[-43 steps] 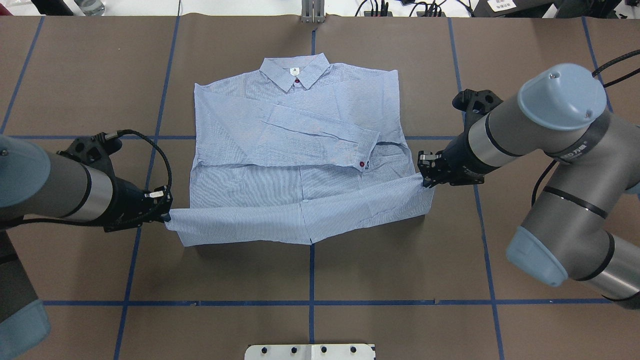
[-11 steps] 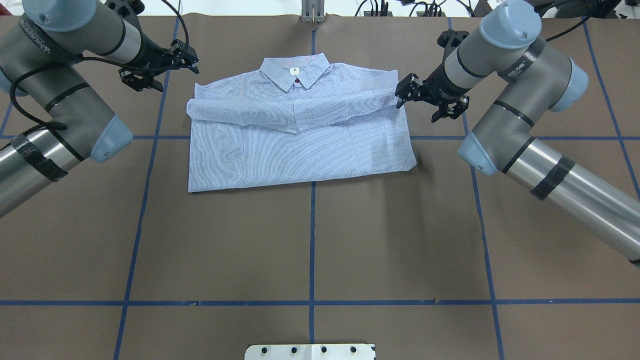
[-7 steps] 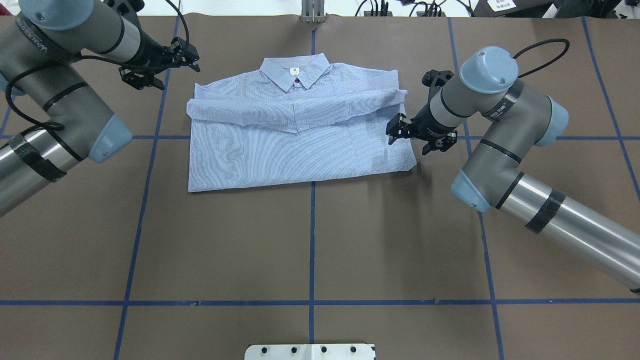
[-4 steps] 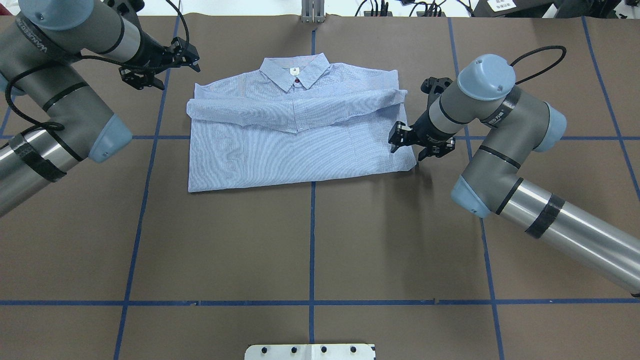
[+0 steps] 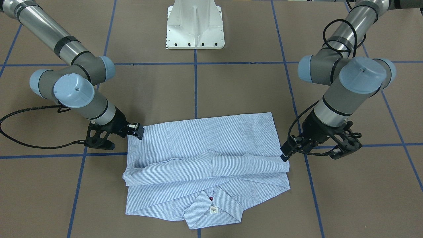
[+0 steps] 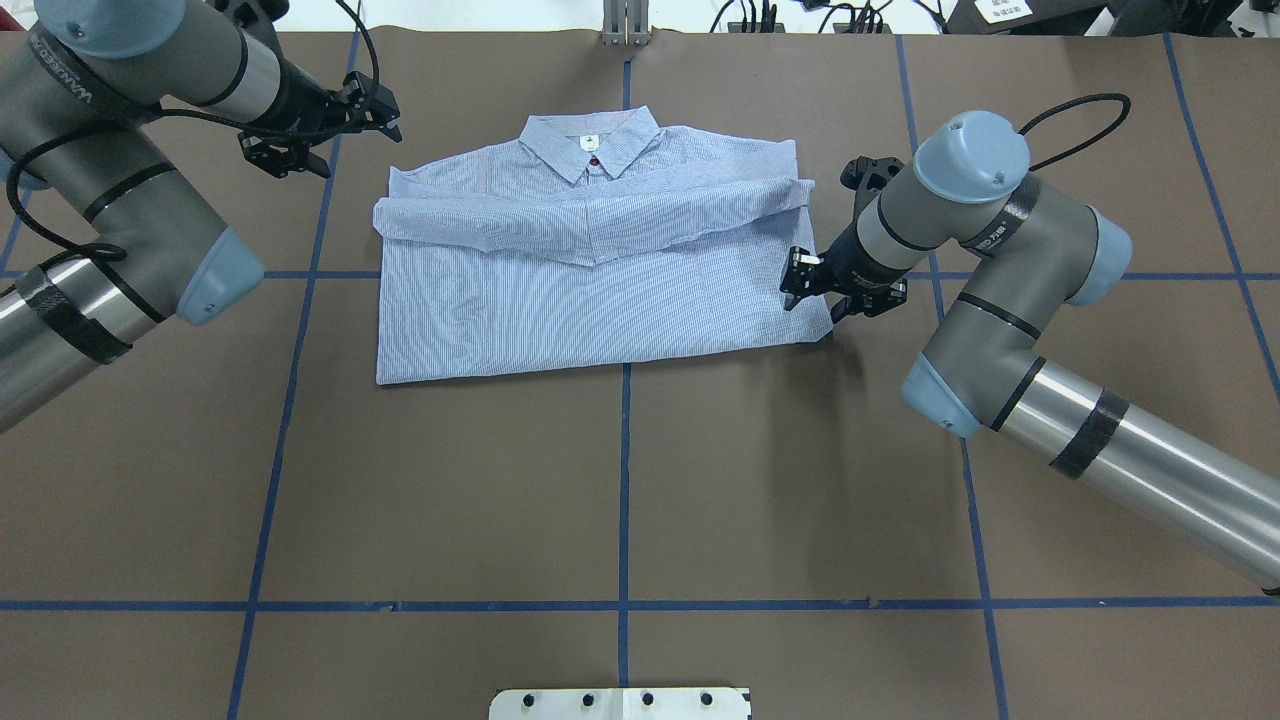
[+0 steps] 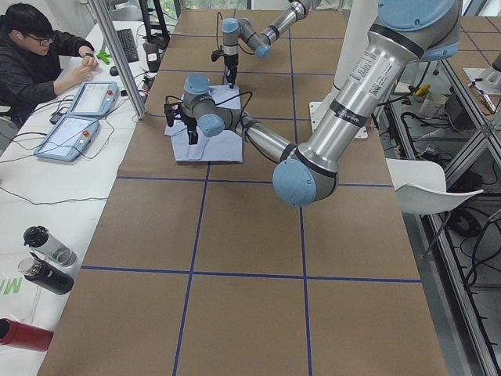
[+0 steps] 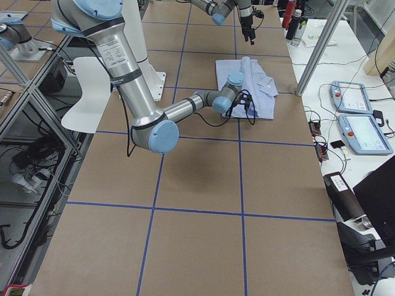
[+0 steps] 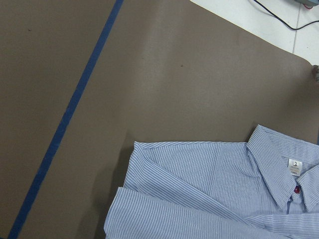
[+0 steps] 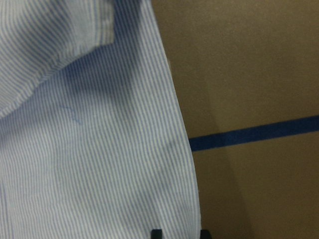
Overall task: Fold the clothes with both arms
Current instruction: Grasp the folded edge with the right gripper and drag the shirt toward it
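Note:
The light blue striped shirt (image 6: 600, 300) lies folded on the brown table, collar (image 6: 590, 142) at the far side and hem band (image 6: 590, 215) doubled up across the chest. The same shirt (image 5: 205, 155) shows in the front view. My right gripper (image 6: 793, 283) is closing low at the shirt's right edge, near the lower corner. In the right wrist view its fingertips (image 10: 156, 233) straddle the shirt's edge (image 10: 187, 164). My left gripper (image 6: 392, 118) hangs open above the table by the left shoulder, holding nothing. The left wrist view looks down on the shoulder (image 9: 164, 164) and collar (image 9: 279, 164).
Blue tape lines (image 6: 625, 450) grid the brown table cover. The white pedestal base (image 5: 195, 26) stands on the robot's side. A metal post (image 6: 625, 25) sits at the far edge. A person (image 7: 35, 59) sits at a side table with control tablets (image 7: 86, 98) and bottles (image 7: 47, 258).
The hem has been folded up over the sleeves and let go. The right gripper then moved from the fold's right end toward the robot along the shirt's right edge. The left arm has moved toward the table's far side.

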{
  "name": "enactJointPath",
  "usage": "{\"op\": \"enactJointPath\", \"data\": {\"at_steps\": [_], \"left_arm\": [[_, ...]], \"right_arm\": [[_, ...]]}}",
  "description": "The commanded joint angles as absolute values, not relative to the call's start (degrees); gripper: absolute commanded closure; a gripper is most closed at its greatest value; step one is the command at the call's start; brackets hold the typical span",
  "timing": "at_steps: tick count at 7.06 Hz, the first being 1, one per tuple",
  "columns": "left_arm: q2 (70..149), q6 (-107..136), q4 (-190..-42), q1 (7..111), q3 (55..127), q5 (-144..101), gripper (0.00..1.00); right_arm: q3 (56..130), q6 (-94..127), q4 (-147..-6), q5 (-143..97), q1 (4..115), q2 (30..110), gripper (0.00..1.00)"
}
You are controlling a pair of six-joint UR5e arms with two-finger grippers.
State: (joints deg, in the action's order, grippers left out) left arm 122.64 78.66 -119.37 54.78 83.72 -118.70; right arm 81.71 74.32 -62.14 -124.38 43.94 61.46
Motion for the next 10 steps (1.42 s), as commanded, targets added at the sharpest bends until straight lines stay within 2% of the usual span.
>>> {"op": "enactJointPath", "data": {"at_steps": [1,2,3,5,7,8,10], "left_arm": [[122.6,78.8,-119.4,54.8,84.2,-118.7,0.00],[122.6,78.9,-119.3,54.8,84.3,-118.7,0.00],[122.4,78.9,-119.3,54.8,84.8,-118.7,0.00],[122.5,78.9,-117.0,54.8,86.8,-118.7,0.00],[122.2,79.0,-116.9,54.8,87.5,-118.7,0.00],[122.2,79.1,-116.9,54.8,88.1,-118.7,0.00],[121.4,80.4,-116.9,54.6,90.1,-118.7,0.00]], "right_arm": [[85.2,74.2,-62.2,-124.7,43.9,64.2,1.00],[86.6,74.1,-62.1,-126.0,43.9,65.7,1.00],[91.3,73.7,-62.2,-129.0,44.1,68.6,1.00],[106.6,73.8,-62.2,-133.7,42.3,81.1,1.00],[117.7,74.8,-62.2,-134.0,36.7,92.3,1.00],[120.8,75.0,-62.2,-136.2,32.1,95.8,1.00],[122.5,76.8,-62.1,-147.3,28.0,98.5,1.00]]}}
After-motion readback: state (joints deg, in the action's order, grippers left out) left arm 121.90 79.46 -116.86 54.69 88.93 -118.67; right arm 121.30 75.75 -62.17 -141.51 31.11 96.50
